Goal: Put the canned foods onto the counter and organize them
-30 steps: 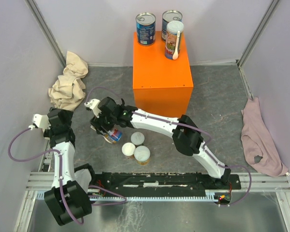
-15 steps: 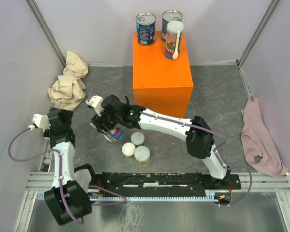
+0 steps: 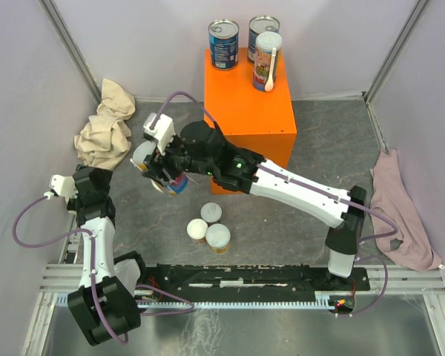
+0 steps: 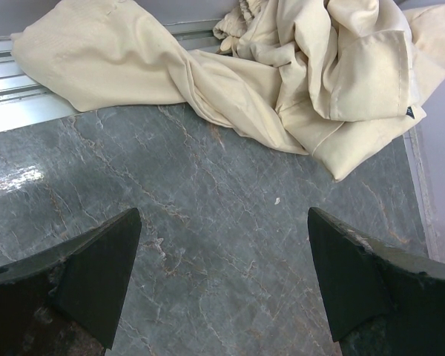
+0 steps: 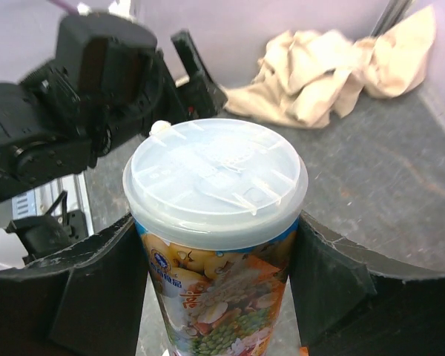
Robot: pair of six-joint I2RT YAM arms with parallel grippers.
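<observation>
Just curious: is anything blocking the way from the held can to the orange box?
Nothing visible. The can hangs left of the counter; three cans crowd its back edge, the front is free.

You are looking at a grey marbled table (image 3: 319, 148). At its back centre stands an orange box (image 3: 248, 111). A crumpled beige cloth (image 3: 105, 133) lies at the far left, and a pink cloth (image 3: 400, 215) lies along the right wall. Near the front, three pale-lidded cans (image 3: 218, 237) stand upright in a tight cluster, apart from the box.
</observation>
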